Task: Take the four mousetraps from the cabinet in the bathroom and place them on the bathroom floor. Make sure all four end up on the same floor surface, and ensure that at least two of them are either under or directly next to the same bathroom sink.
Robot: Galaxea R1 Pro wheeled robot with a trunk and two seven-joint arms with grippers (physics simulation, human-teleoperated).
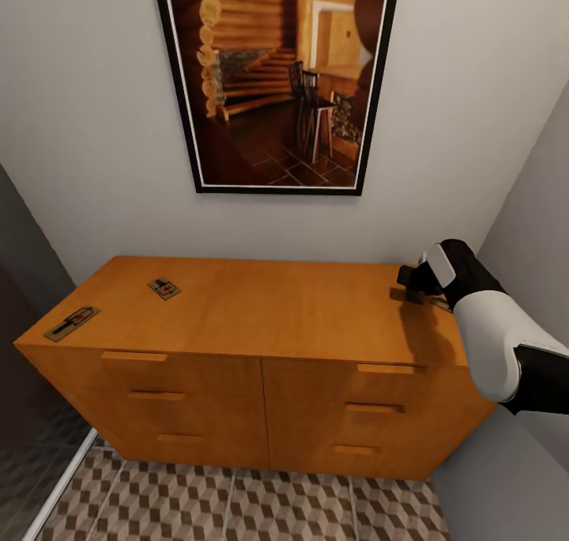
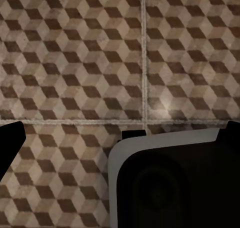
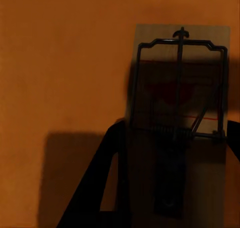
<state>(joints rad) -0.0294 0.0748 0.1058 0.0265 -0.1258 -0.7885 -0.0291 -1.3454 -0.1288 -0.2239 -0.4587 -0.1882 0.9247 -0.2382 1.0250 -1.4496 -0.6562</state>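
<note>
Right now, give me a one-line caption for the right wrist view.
Right gripper poised directly above a mousetrap lying flat on the orange cabinet top.

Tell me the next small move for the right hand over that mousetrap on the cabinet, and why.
Probably lower the right hand a little and close on the mousetrap. The wrist view shows the trap lying flat on the cabinet top directly below, one finger beside its edge, nothing gripped yet; the hand looks open.
</note>
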